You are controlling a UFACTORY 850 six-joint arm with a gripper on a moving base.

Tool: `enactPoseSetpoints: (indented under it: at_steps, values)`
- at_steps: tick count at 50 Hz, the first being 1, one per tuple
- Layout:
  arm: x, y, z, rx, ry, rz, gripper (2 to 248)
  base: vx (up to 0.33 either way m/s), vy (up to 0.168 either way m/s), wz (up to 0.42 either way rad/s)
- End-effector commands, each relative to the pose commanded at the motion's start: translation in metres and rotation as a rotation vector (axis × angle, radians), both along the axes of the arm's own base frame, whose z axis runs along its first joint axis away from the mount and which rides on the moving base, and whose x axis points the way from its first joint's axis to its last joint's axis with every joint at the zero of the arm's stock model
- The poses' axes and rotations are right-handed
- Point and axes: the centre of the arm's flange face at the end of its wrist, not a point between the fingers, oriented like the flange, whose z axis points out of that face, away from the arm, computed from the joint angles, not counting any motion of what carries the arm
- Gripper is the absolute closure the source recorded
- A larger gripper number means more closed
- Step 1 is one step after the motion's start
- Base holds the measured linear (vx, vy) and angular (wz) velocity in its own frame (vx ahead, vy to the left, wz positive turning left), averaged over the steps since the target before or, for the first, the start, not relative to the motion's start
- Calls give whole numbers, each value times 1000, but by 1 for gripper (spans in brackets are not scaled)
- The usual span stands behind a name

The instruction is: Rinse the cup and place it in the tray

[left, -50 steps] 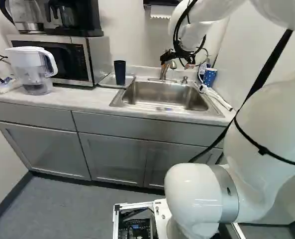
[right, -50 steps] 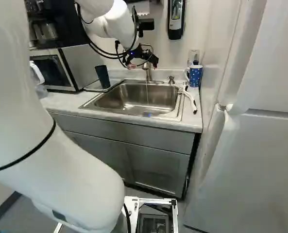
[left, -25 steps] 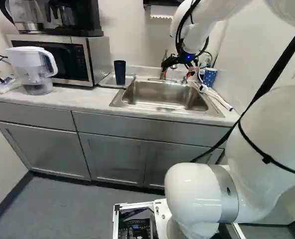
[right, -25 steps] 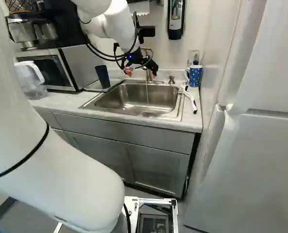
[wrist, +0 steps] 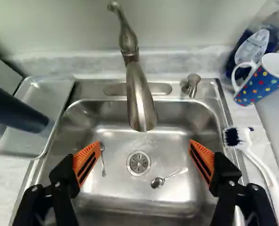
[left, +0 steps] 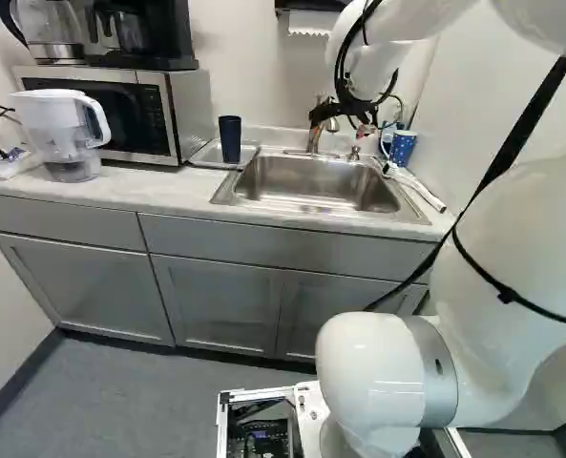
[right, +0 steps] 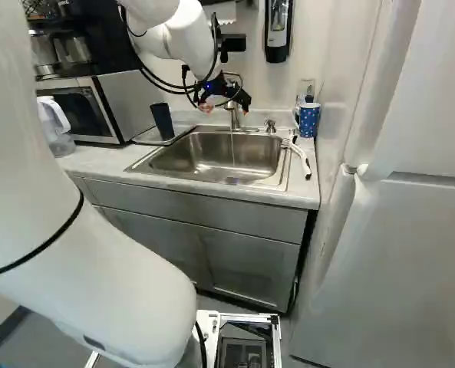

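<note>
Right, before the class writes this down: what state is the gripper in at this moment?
Gripper: open, fingers spread wide above the sink, holding nothing.

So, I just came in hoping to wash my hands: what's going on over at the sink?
The robot's open gripper hangs over the sink near the faucet, holding nothing. A thin stream of water seems to be running. The dark cup stands in the tray beside the sink; whether it has been rinsed, I cannot tell. Two spoons lie in the sink.
</note>
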Motion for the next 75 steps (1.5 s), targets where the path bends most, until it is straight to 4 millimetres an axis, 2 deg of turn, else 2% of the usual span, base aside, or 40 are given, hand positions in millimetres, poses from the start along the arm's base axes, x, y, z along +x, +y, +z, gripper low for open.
enactPoseSetpoints:
  at_steps: [25, 41, 58, 75]
  values:
    - [63, -6, 20, -45, -255, -13, 3, 0, 0, 0]
    - [100, -6, 32, -133, -407, 26, 3, 0, 0, 0]
    - [132, 8, 36, -155, -464, 66, 3, 0, 0, 0]
    - [148, 33, 35, -145, -471, 107, 3, 0, 0, 0]
